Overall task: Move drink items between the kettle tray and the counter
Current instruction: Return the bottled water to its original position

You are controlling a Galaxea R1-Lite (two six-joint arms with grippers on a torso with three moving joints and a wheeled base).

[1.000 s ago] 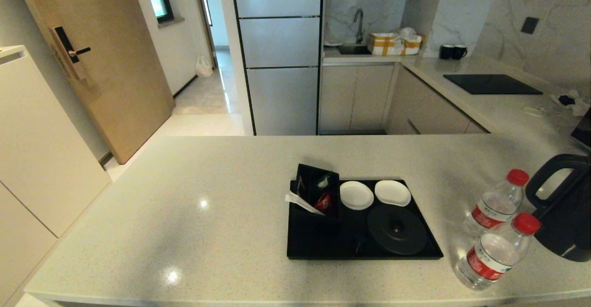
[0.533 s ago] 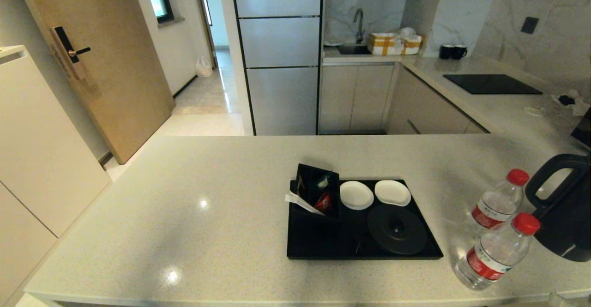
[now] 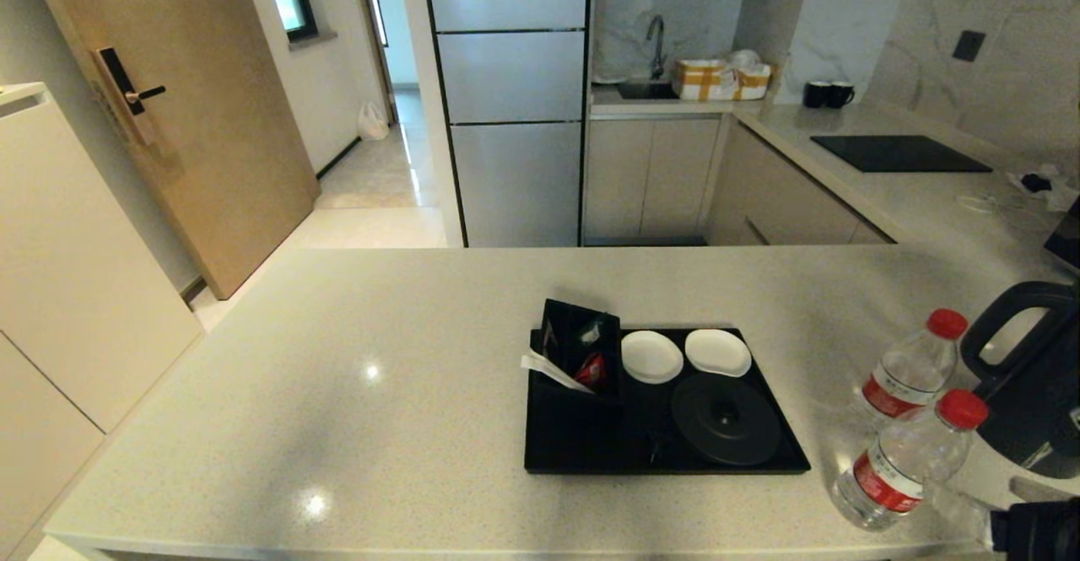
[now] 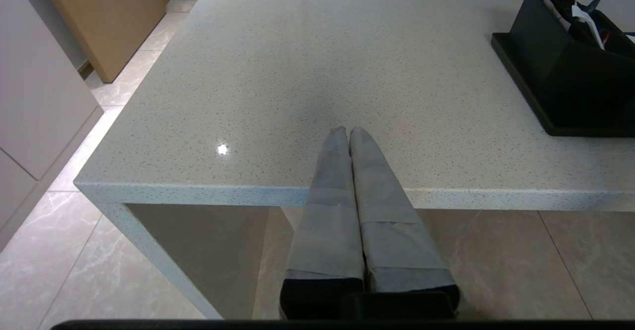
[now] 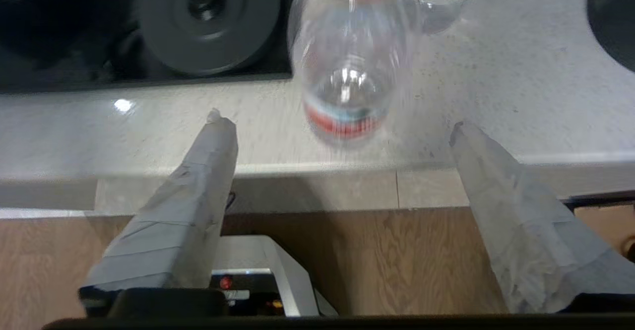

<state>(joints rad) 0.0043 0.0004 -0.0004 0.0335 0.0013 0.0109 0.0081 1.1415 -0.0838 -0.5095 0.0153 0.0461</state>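
Two clear water bottles with red caps stand on the beige counter (image 3: 380, 375), right of the kettle tray (image 3: 591, 451): a near bottle (image 3: 907, 460) and a far bottle (image 3: 911, 371). The dark grey kettle (image 3: 1034, 384) stands beside them at the right edge. The tray's round kettle base (image 3: 726, 418) and both white coasters (image 3: 651, 356) are bare. My right gripper (image 5: 336, 121) is open at the counter's front edge, just short of the near bottle (image 5: 349, 72), which lines up with the gap between the fingers. My left gripper (image 4: 347, 131) is shut and empty over the counter's front edge, left of the tray.
A black box of sachets (image 3: 578, 350) sits on the tray's left end. A black hob (image 3: 899, 154) and two black mugs (image 3: 827, 94) are on the far counter. The right gripper (image 3: 970, 515) shows at the bottom right corner of the head view.
My right gripper has come into the head view at the bottom right, nearing the near bottle. The bottles, kettle and tray have not moved.
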